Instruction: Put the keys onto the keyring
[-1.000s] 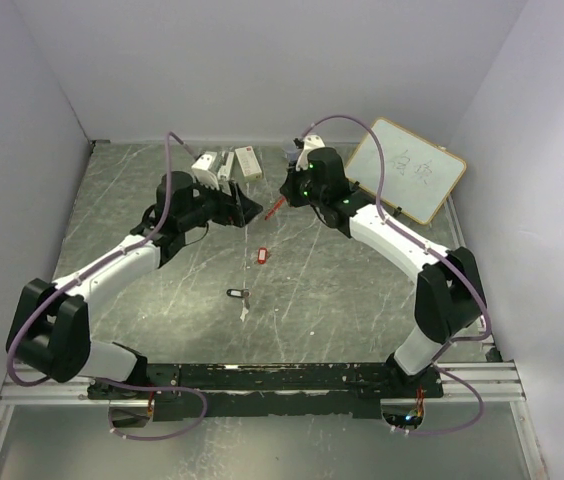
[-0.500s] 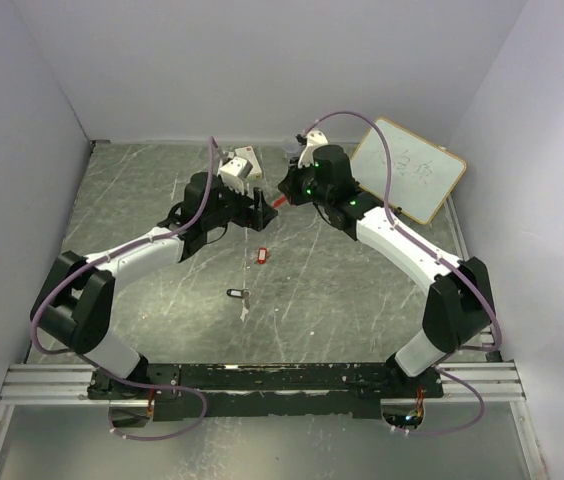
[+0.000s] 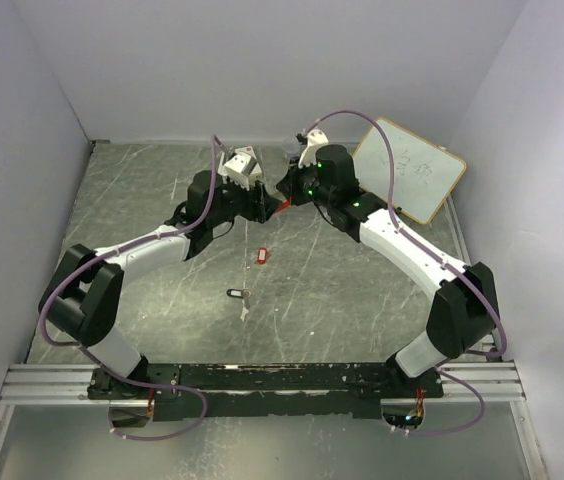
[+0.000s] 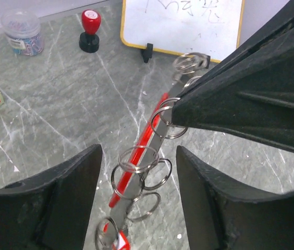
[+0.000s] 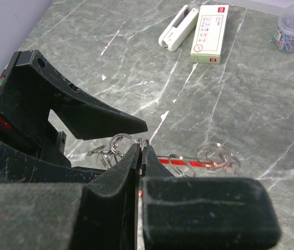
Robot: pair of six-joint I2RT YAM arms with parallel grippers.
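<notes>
From above, two keys lie on the table (image 3: 362,290), one red-headed key (image 3: 259,256) and one black-headed key (image 3: 235,294), with the single keyring (image 3: 280,207) held up beyond them. In the left wrist view, the left gripper (image 4: 139,161) gapes wide astride it, touching nothing. In the right wrist view, the right gripper (image 5: 141,151) is pinched on one silver ring.

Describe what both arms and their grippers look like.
The left arm and right arm match: white shells, black joints, a purple cable looping along each. The left gripper and right gripper are black, with wedge-shaped fingers. Green lights dot the right wrist.
</notes>
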